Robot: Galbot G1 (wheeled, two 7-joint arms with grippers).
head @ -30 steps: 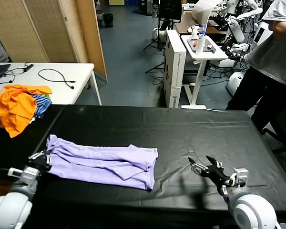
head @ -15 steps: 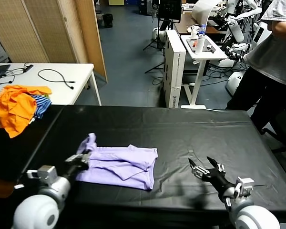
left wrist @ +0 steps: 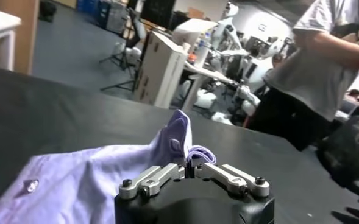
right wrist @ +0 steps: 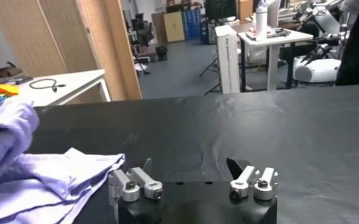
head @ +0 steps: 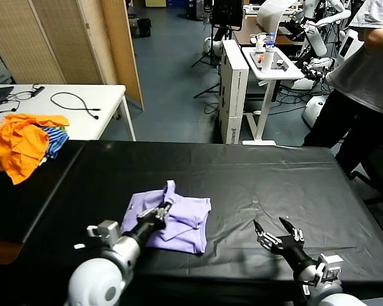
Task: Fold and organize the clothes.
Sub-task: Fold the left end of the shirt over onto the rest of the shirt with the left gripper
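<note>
**Over the black table: left edge of the shirt carried across**

Near the table's (head: 255,172) front middle, the left pincer (head: 158,213) is clamped on the lavender T-shirt's (head: 185,228) edge. A second ago that edge lay far left with the shirt stretched long; now it stands lifted over the right half, so the fold looks nearly made. The right pincer (head: 276,238) waits beside it, spread wide and empty.

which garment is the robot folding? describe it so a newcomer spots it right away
On the black table in front of the robot, left of centre, lies a half-folded pale lavender T-shirt, one end pinched in the left gripper. Unlike the orange garment and striped garment at the far left, it's the only lavender one.
</note>
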